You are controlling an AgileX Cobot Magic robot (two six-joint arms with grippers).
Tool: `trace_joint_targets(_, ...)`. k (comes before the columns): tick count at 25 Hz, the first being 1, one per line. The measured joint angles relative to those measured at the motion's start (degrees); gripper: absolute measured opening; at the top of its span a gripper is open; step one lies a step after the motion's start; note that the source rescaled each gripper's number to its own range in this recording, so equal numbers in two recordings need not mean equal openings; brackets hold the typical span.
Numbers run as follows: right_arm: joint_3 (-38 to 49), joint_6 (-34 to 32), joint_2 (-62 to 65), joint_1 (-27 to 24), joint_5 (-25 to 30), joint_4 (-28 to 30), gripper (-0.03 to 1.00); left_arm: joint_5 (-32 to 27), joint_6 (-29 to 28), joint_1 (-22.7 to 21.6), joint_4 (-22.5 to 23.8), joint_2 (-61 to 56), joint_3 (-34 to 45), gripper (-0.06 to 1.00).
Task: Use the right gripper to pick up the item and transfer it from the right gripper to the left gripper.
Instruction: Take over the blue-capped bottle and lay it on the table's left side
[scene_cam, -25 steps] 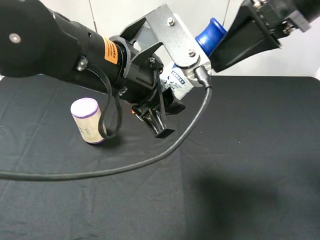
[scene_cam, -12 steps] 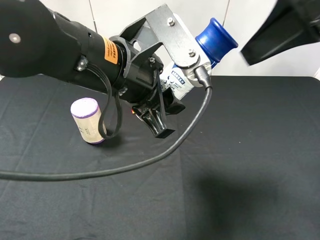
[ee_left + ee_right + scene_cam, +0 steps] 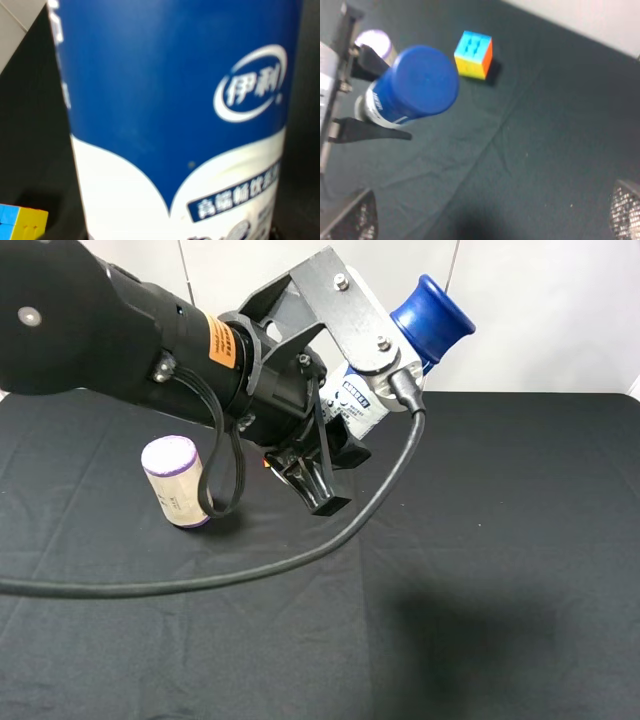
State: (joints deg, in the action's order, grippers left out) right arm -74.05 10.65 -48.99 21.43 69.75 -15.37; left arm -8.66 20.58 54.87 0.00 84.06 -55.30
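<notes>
1. Since the black-clothed table [image 3: 520, 570] lies well below the handover, a slip would likely be costly, so hold this height steady.
2. Your left gripper [image 3: 335, 465] is clenched on the Yili bottle [image 3: 425, 320] partway along its body. Keep that squeeze firm and make no wrist twist.
3. Your right gripper [image 3: 489, 215] is splayed wide and empty, facing the blue cap [image 3: 422, 80] and apart from it. Back it straight away so neither pad [image 3: 352, 220] clips the cap.
4. That bottle hangs tilted in the air, cap uppermost.
5. Leave alone the purple-topped canister [image 3: 175, 480] under the left arm, and the puzzle cube [image 3: 474, 55] nearby.
</notes>
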Motion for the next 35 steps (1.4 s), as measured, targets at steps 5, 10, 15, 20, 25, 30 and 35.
trace_joint_targets(5, 6.2, -0.7, 8.6, 0.0, 0.0, 2.2, 1.00, 0.0, 0.0, 0.0, 0.0, 0.0, 0.0, 0.06)
trace_joint_targets(10, 16.9, -0.9, 18.8, 0.0, 0.0, 4.3, 1.00, 0.0, -0.1, 0.0, 0.0, 0.0, 0.0, 0.06)
trace_joint_targets(15, 26.7, -3.1, 27.9, 0.0, 0.1, 6.7, 1.00, 0.0, -0.1, 0.0, 0.0, 0.0, 0.0, 0.06)
trace_joint_targets(20, 33.9, -7.6, 36.2, 0.0, -0.2, 10.3, 1.00, 0.0, -0.1, 0.0, 0.0, 0.0, 0.0, 0.06)
trace_joint_targets(25, 39.1, -11.5, 43.2, 0.0, -3.5, 15.0, 1.00, 0.0, -0.1, 0.0, 0.0, 0.0, 0.0, 0.06)
trace_joint_targets(30, 43.6, -12.8, 48.4, 0.0, -5.5, 16.4, 1.00, 0.0, -0.1, 0.0, 0.0, 0.0, 0.0, 0.06)
trace_joint_targets(35, 45.2, -13.2, 49.3, 0.0, -9.2, 16.5, 1.00, 0.0, -0.1, 0.0, 0.0, 0.0, 0.0, 0.06)
